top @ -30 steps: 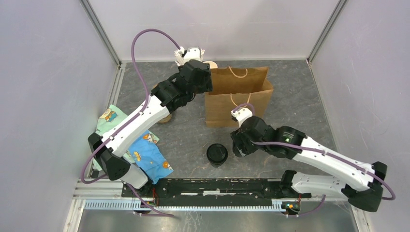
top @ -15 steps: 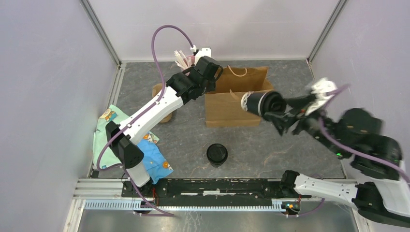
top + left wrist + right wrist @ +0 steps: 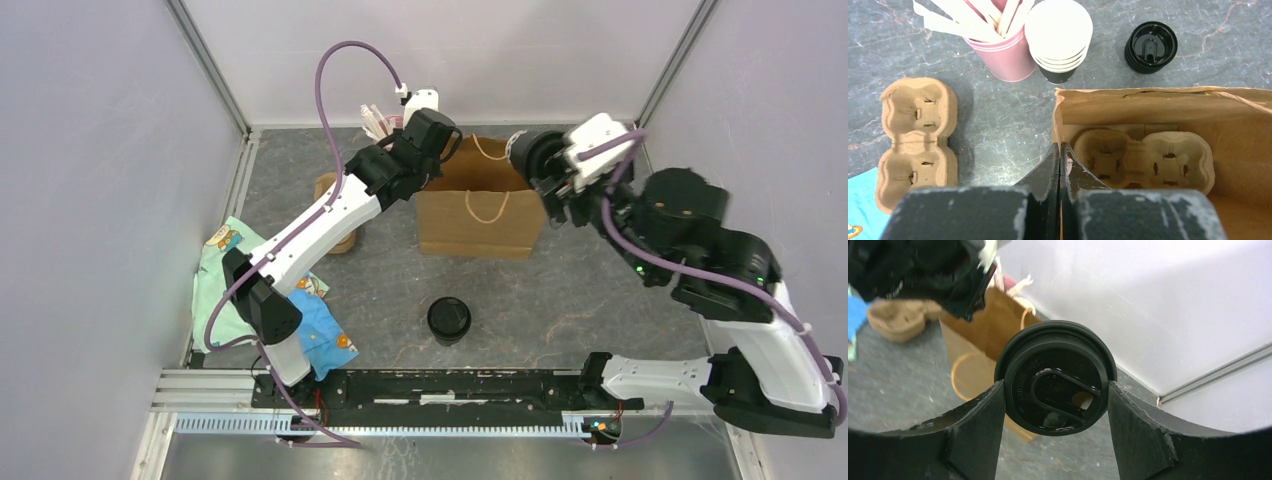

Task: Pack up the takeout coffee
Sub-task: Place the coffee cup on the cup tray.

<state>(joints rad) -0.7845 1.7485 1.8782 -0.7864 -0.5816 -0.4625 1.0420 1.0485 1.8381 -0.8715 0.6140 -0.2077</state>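
Item: takeout coffee (image 3: 1055,377). Raised lettering is ringing the lid's sip tab, too fine to read; no other label is showing.

Right gripper (image 3: 1055,388) is standing wide, its fingers pressing the lid's two sides and gripping the cup. The cup is held in the air, tipped on its side at the far right corner of the brown bag (image 3: 480,225).

Left gripper (image 3: 1060,150) is pinching fully closed on the bag's left rim.

Cardboard cup carrier (image 3: 1143,157) is sitting inside the bag.

Second lidded black cup (image 3: 449,320) is standing on the table (image 3: 600,300), well apart from the bag.
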